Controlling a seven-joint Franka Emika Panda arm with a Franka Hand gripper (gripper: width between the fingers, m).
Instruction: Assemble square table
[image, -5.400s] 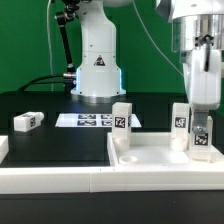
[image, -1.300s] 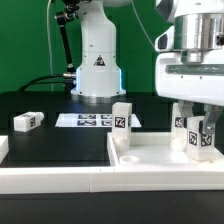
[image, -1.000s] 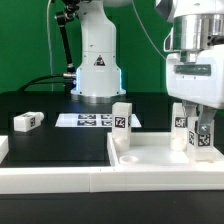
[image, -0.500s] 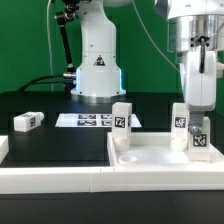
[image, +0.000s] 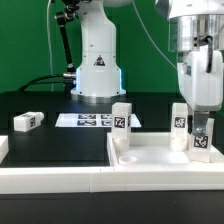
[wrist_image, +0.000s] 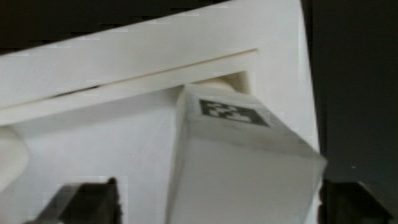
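Square table (image: 165, 155), partly built, sits on a black worktop (image: 60, 145). Nearest the camera, a long white rail (image: 50, 182) runs along the front edge. Just behind it, toward the exterior view's right, lies the white tabletop (image: 148, 152), a shallow tray with a raised rim.

Three white tagged legs stand upright on it. The nearest leg (image: 203, 143) is at the corner on the exterior view's right. The tool (image: 203, 125) hangs straight over it, with fingers reaching down on either side of its top. In the wrist view this leg (wrist_image: 240, 150) fills the middle, and one dark finger (wrist_image: 89, 197) shows clear of its side, so the tool looks released rather than gripping.

A second leg (image: 180, 118) stands just behind. A third leg (image: 122, 122) stands at the far corner toward the exterior view's left. A fourth leg (image: 27, 121) lies loose on the worktop, well apart from the tabletop. Beyond are the marker board (image: 85, 120) and the robot base (image: 97, 65).

By this showing, three legs are fitted and one is left. How tightly they sit cannot be told.
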